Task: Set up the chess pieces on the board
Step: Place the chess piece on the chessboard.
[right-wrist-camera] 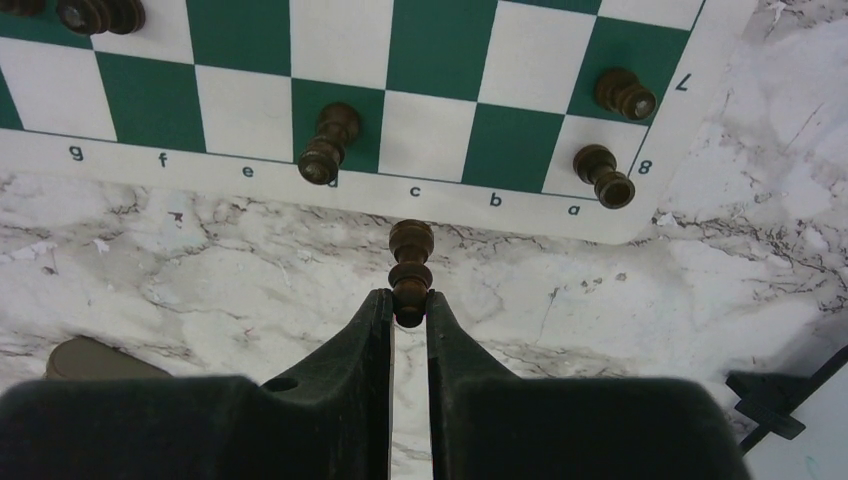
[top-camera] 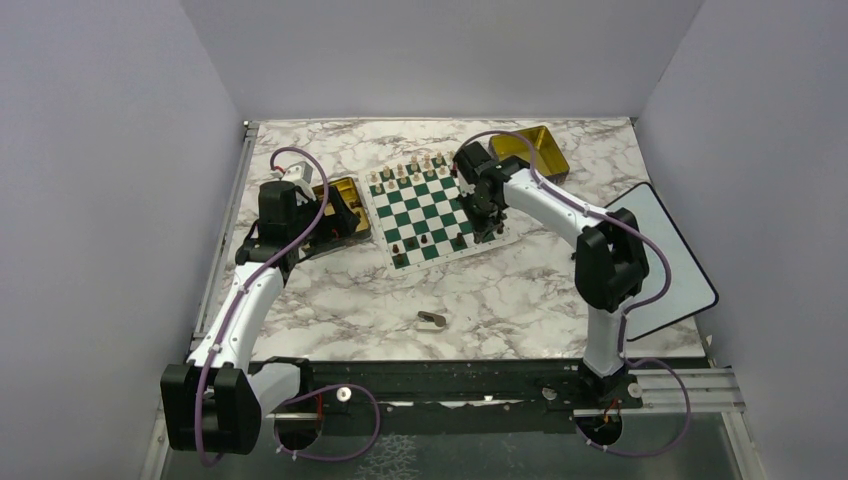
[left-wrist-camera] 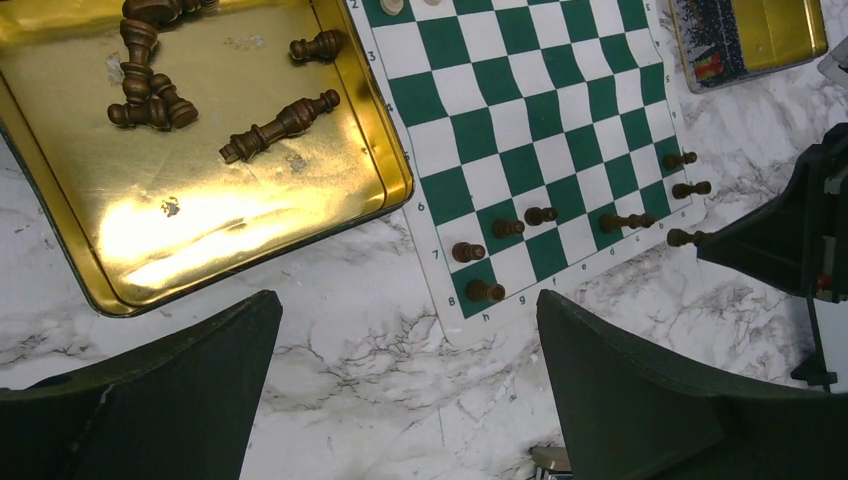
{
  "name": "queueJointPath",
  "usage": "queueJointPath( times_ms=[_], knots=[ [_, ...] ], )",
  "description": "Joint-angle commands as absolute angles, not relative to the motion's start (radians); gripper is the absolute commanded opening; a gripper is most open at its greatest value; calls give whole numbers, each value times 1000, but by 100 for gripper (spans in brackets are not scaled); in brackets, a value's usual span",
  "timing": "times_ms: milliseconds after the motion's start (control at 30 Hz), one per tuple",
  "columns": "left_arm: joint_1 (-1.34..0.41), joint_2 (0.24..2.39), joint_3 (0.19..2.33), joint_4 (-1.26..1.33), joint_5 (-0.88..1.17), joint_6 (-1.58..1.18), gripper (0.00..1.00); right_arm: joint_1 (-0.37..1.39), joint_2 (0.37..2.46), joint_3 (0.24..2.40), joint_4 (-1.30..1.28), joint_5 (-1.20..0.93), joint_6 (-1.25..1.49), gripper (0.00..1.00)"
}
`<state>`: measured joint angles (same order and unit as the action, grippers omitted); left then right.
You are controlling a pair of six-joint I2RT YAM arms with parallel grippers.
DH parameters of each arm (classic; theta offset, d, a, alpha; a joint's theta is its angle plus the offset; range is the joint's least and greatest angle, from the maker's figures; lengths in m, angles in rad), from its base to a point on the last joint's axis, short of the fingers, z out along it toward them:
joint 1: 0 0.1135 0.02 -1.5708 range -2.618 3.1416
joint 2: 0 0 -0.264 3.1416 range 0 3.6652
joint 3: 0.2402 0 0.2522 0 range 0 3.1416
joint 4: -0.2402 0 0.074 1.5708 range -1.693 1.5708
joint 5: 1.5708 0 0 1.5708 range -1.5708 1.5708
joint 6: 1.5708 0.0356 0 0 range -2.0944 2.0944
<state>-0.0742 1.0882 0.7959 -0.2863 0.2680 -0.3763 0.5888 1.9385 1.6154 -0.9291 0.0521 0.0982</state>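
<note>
I have the right gripper [right-wrist-camera: 408, 308] pinching a dark chess piece [right-wrist-camera: 411, 255] just off the board [right-wrist-camera: 430, 40] edge by file c; next I set it upright on that empty back-rank square. The left gripper [left-wrist-camera: 405, 320] hangs spread beside the gold tin [left-wrist-camera: 230, 220]

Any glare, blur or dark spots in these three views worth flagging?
Left wrist: glare washes out part of the gold square tin. Right wrist: sharp, edge letters on the green-and-white chessboard legible; right gripper near-black. Top external: even light, dark brown chess pieces tiny.
</note>
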Motion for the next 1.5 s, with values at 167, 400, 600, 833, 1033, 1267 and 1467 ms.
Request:
queueJointPath(
  times_ms=[167, 400, 600, 833, 1033, 1267, 1467],
  knots=[
    [-77, 1063, 791, -282, 256, -364, 99, 570, 2039, 1731, -974, 60, 69, 17],
    [-77, 1060, 792, -282, 255, -364, 99, 566, 2082, 1749, -980, 57, 66, 17],
    [-78, 1059, 791, -281, 260, -365, 99, 560, 2103, 1756, -971, 57, 67, 17],
    [-77, 1059, 792, -282, 260, -365, 99, 560, 2126, 1769, -973, 51, 68, 18],
    [-77, 1059, 792, -282, 260, -365, 99, 560, 2141, 1786, -979, 54, 68, 18],
    [-77, 1059, 792, -282, 262, -365, 99, 560, 2157, 1798, -987, 66, 69, 18],
    [-77, 1060, 792, -282, 261, -365, 99, 559, 2163, 1797, -985, 65, 68, 24]
  ],
)
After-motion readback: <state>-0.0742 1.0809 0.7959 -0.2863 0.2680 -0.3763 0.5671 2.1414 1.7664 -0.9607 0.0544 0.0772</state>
